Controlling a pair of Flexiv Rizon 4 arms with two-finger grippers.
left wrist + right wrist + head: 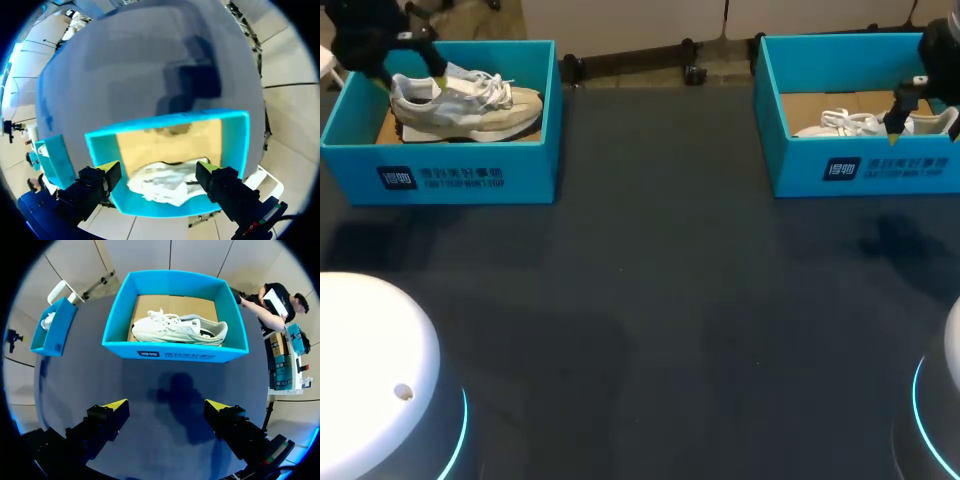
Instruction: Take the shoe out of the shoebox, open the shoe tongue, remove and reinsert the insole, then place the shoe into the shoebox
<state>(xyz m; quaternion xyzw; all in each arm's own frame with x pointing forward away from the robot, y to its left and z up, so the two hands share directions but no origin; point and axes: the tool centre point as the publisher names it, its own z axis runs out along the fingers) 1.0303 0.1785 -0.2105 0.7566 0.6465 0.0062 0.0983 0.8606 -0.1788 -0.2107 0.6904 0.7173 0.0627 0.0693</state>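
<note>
**Surroundings.** The dark grey matte bench [650,300] carries two containers along its far edge, well apart.
- The left shoebox [460,175] is a teal, open-topped rectangular carton with a brown cardboard floor.
- The right shoebox [860,170] has the same colour and build.
- Two white, rounded arm bases [370,370] with cyan light rings stand at the near corners of the bench.
- The bench surface between the two boxes is bare.

Each box's upright walls surround its shoe on all four sides, so the shoe is reachable only from above.

**Task items.**
- The beige-and-grey sneaker [470,100] lies inside the left shoebox. It rests on its sole with the heel toward the left wall.
- The white sneaker [175,329] lies inside the right shoebox, along the box's length.

**Tools.**
- The left tool [159,169] hangs over the heel end of the beige-and-grey sneaker. Its yellow-tipped fingers are spread wide, with the sneaker lying below the gap between them. No grip on the sneaker is visible.
- The right tool [166,405] is also spread wide and holds nothing. In its wrist view the bare bench lies beneath it and the right shoebox is ahead of the fingers.

**Materials.**
- The beige-and-grey sneaker has a mesh-and-suede-like upper, white laces and a dark outsole.
- The white sneaker has a smooth upper, white laces and a dark opening.
- The box walls are smooth, with dark print on the front faces.
</note>
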